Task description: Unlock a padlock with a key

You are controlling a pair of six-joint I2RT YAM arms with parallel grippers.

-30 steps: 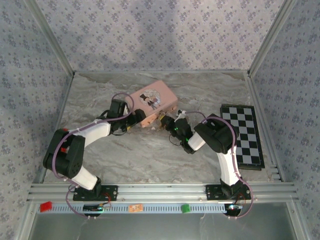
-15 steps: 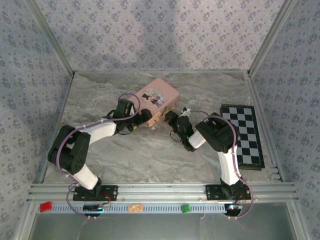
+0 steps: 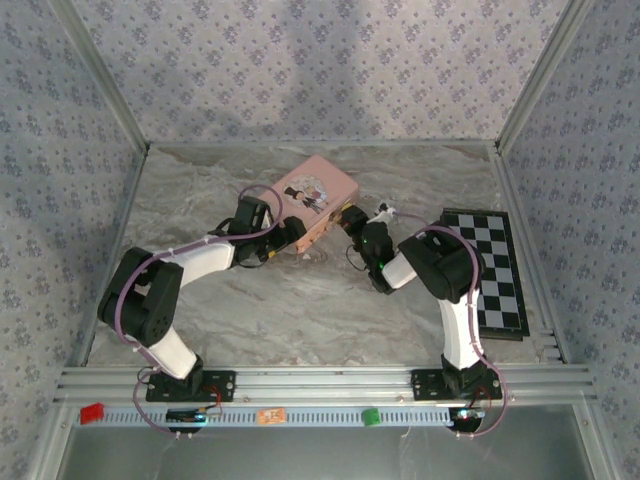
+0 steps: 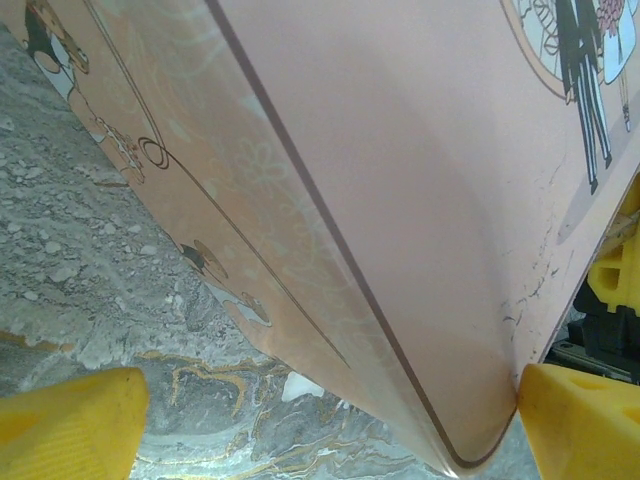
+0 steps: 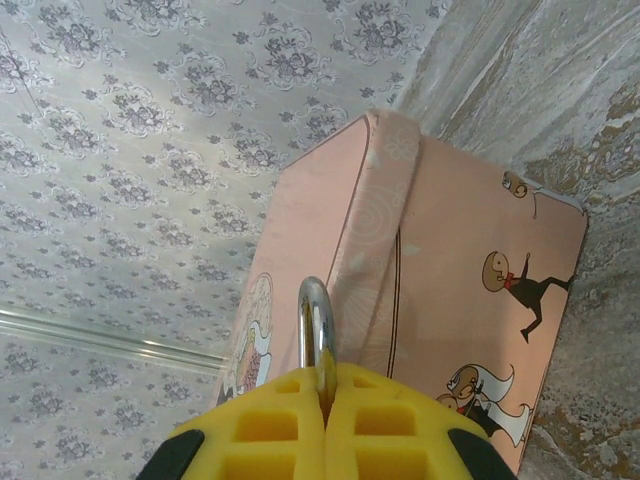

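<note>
The padlock (image 5: 316, 318) is pinched between the closed yellow pads (image 5: 270, 425) of the right gripper (image 5: 322, 382). Only its thin silver shackle (image 5: 311, 300) shows. It is a narrow, shiny arch seen nearly edge-on, poking out of the seam between the pads toward 12 o'clock. The body is hidden in the grip, so locked or unlocked cannot be told. It sits near the pink tin (image 5: 450, 240), whose corner edge rises behind it at 1 o'clock.
</note>
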